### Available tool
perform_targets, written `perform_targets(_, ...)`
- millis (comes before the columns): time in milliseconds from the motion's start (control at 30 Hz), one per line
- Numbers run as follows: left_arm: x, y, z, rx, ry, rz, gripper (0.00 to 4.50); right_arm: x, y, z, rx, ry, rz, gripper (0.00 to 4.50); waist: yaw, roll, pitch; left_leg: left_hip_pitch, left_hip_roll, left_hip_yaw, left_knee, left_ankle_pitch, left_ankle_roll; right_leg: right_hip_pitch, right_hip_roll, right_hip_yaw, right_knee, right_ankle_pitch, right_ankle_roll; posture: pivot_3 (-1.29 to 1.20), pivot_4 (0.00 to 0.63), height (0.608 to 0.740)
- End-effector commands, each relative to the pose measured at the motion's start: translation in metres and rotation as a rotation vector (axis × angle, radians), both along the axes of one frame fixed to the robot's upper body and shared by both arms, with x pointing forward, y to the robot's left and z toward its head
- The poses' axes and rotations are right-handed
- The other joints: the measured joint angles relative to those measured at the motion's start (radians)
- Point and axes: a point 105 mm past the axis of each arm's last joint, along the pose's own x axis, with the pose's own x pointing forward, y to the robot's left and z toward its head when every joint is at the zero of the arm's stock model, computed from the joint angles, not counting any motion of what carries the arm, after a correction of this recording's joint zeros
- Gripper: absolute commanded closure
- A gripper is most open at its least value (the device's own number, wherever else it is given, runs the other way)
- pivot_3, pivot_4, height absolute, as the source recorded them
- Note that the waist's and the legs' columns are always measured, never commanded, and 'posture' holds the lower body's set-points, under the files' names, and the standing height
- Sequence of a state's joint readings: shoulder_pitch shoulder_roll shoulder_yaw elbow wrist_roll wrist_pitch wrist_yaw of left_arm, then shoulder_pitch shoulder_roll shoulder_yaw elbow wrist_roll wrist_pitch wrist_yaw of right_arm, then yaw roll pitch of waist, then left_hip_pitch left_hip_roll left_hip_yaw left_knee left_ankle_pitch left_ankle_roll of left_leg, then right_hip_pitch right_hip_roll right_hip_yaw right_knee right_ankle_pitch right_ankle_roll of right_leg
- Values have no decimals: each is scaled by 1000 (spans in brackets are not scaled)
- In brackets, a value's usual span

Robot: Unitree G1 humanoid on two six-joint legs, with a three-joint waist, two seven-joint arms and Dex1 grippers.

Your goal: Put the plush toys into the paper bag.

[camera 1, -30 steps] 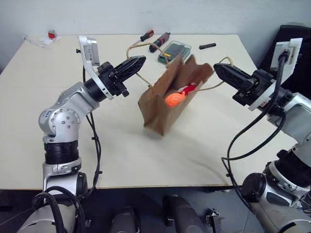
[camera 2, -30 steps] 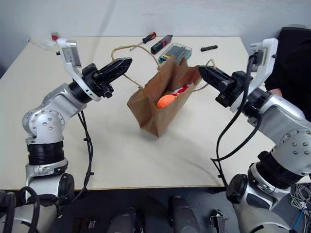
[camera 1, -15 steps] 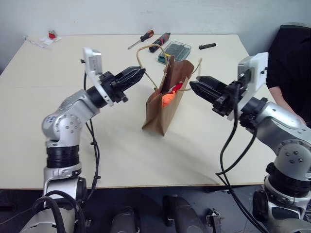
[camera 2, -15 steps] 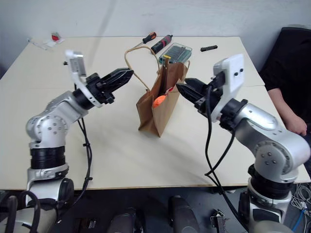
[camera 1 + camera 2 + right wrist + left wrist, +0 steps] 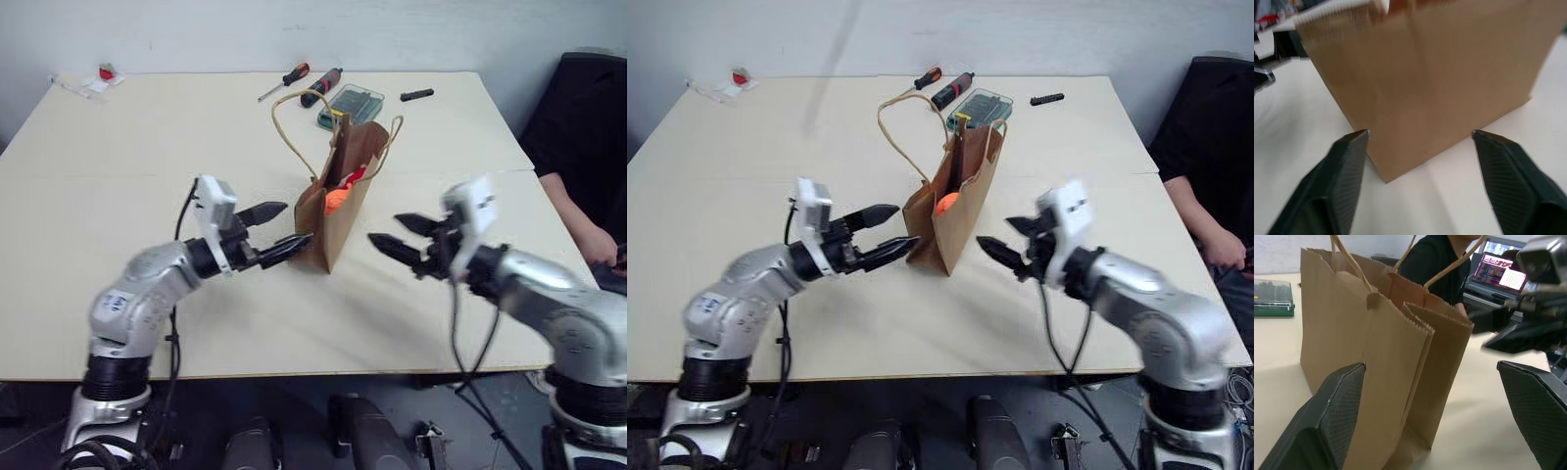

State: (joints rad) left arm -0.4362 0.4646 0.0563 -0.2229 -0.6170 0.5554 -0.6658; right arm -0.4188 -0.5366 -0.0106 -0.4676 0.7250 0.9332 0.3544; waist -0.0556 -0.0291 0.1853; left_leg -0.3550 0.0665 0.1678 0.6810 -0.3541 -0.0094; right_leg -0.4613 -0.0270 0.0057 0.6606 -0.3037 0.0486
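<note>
On the table (image 5: 147, 137), paper bag (image 5: 338, 211) stands upright between both arms' spread fingers (image 5: 284, 251).

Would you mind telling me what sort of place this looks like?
Probably a lab or workshop: a plain table with screwdrivers and a green tool case, and a laptop beside a seated person.
</note>
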Motion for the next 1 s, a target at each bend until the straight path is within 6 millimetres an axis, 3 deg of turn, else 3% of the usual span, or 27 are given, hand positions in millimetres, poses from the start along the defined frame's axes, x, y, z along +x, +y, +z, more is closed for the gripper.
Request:
perform_targets(33,1,-3,4,8,-67,15,0,13,14,4,-31,-95,13,2463,0,0,0,0,0,0,0,0,0,0,0,0,0,0,0,0,150,740)
perform_targets(200,8,-16,-1,4,-90,43,0,33,32,0,-30,-128,10,4278,1,0,0,0,0,1,1,0,0,0,-1,0,0,0,0,0,150,740)
perform_targets(233,9,-19,-1,-2,-90,45,0,36,34,1,-23,-132,10,4433,2,0,0,0,0,1,1,0,0,0,-1,-1,0,0,0,0,150,740)
perform_targets(333,13,-26,-2,-3,-96,53,0,40,39,-1,-17,-137,13,4433,4,0,0,0,0,1,1,0,1,0,-1,-1,0,0,0,0,150,740)
perform_targets(533,47,-27,-9,7,-74,206,0,38,45,-8,-18,-132,44,4433,3,0,0,0,0,1,2,0,1,0,-1,-1,1,0,0,0,150,740)
perform_targets(633,57,-29,-10,0,-91,229,537,33,44,-10,-17,-135,54,4500,2,0,0,0,0,1,1,0,1,0,-1,-1,1,0,0,0,150,740)
perform_targets(833,62,-40,-10,-5,-99,160,2417,23,36,-8,-10,-154,57,4500,3,0,0,0,0,1,1,0,1,0,-1,-1,1,0,0,0,150,740)
perform_targets(933,57,-40,-12,7,-85,83,3288,17,17,-18,-127,-158,21,4500,6,0,0,0,0,1,2,0,1,0,-1,-2,1,0,0,0,150,740)
perform_targets(1000,53,-35,-6,-6,-75,14,3890,3,-9,-17,-216,-178,20,4500,12,0,0,-1,0,1,1,0,1,0,-2,-2,0,0,0,0,150,740)
